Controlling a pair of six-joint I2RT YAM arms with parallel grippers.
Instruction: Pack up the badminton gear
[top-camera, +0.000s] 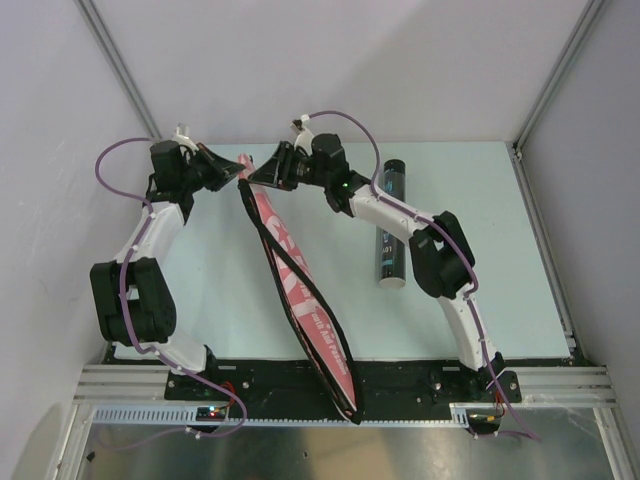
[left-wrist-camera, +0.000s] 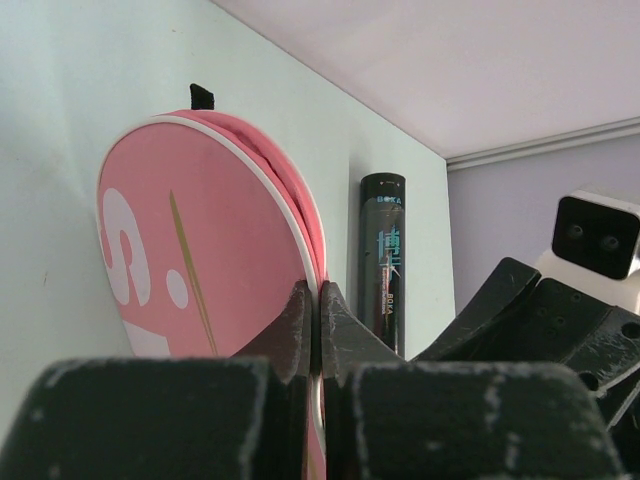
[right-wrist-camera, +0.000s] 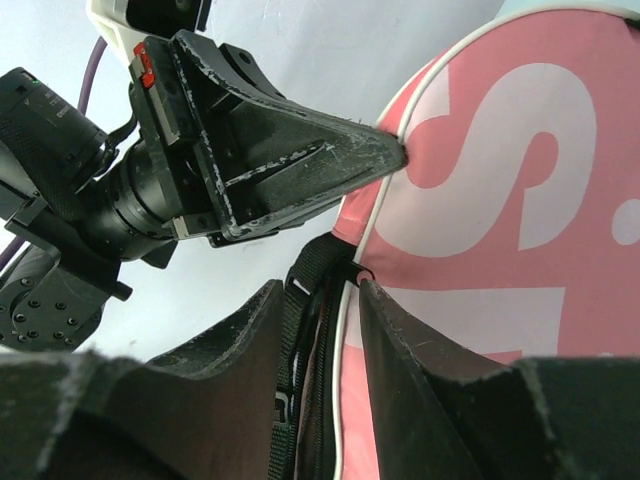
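Observation:
The pink racket case (top-camera: 300, 290) with white lettering and a black strap stands on its long edge, running from the table's back to the front rail. My left gripper (top-camera: 238, 170) is shut on the white-piped rim (left-wrist-camera: 318, 290) at the case's far end. My right gripper (top-camera: 260, 180) faces it there, its jaws part open around the case's zip edge and strap (right-wrist-camera: 320, 285). The black printed tube (top-camera: 390, 225) lies on the table right of the case, and it also shows in the left wrist view (left-wrist-camera: 382, 250). Rackets and shuttlecocks are out of view.
The pale green table (top-camera: 200, 280) is boxed in by white walls at back and sides. A metal rail (top-camera: 560, 385) with both arm bases runs along the near edge. The case's near end overhangs this rail.

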